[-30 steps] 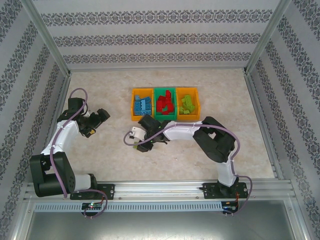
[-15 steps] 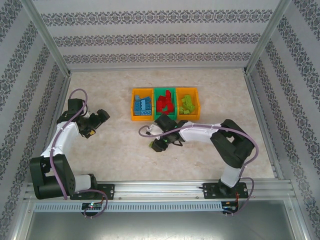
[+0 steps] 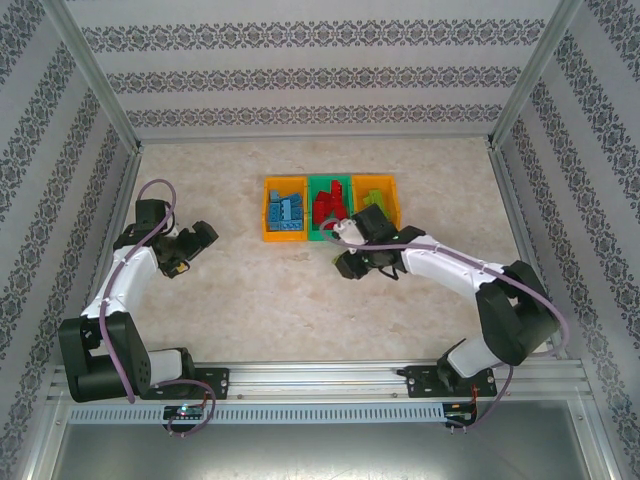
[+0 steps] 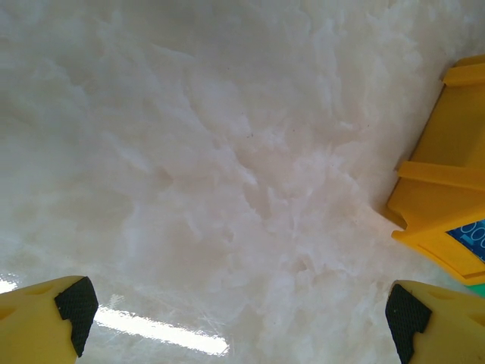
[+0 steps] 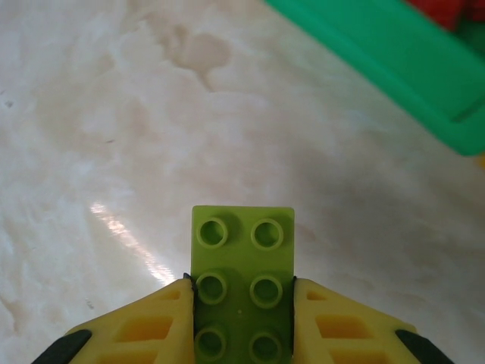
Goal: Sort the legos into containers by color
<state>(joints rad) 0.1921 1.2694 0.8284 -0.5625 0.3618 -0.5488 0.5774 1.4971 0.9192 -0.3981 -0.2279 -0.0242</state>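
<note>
Left gripper (image 4: pixel 242 311): jaws stood wide apart with nothing between them, hanging over bare table (image 4: pixel 227 152). The left orange bin (image 4: pixel 447 174) sat at its 3 o'clock. Idle, by my reading.

Right gripper (image 5: pixel 242 318): clamped on one light green brick (image 5: pixel 242 250) with six studs showing, carried above the table just at 6 o'clock of the green bin (image 3: pixel 330 180).

Step in hand: the carry. The next move called for a swing toward 1 o'clock, over the right orange bin (image 3: pixel 376 179) where the green bricks (image 3: pixel 372 202) lay, then a release.

Count: three bins. Blue bricks (image 3: pixel 286 210) were in the left one and red bricks (image 3: pixel 325 208) in the middle, each heap too jumbled to tally. One brick in hand. Two arms.
</note>
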